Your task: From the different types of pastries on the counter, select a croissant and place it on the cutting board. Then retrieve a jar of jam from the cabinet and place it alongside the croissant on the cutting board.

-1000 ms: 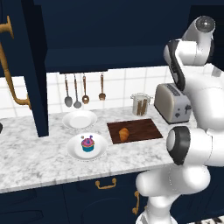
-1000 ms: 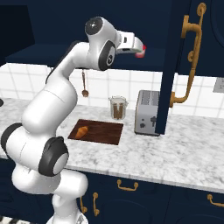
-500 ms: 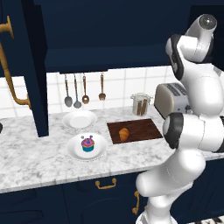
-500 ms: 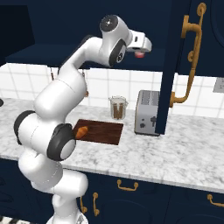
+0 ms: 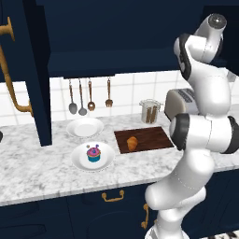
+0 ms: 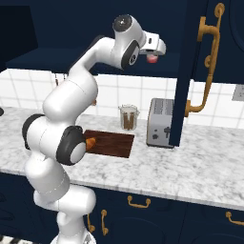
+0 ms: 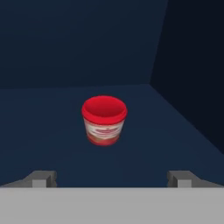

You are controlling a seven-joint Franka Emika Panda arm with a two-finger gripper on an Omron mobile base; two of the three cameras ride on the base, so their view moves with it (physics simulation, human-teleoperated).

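Left base view takes in the counter (image 5: 42,172), a long marbled worktop over navy drawers, with the open cabinet (image 5: 116,42) dark above it; the white arm (image 5: 200,140) rises at the right and reaches up toward the cabinet; on the stone lies the cutting board (image 5: 151,136), and the croissant (image 5: 132,143) sits on its left part; left of the board stand two white plates, the nearer plate (image 5: 93,161) carrying the blue-wrapped cupcake (image 5: 94,153), the farther plate (image 5: 85,126) behind it; a toaster (image 5: 179,100) shows partly behind the arm, with a clear canister (image 5: 149,111) just beside it, near the board's far edge; in the right base view the gripper (image 6: 152,58) is held high at the cabinet's front; in the hand view its fingertips (image 7: 43,178) stand wide apart with nothing between them, and the jar of jam (image 7: 104,120) stands upright on the cabinet shelf (image 7: 52,131), ahead of the fingers and untouched.
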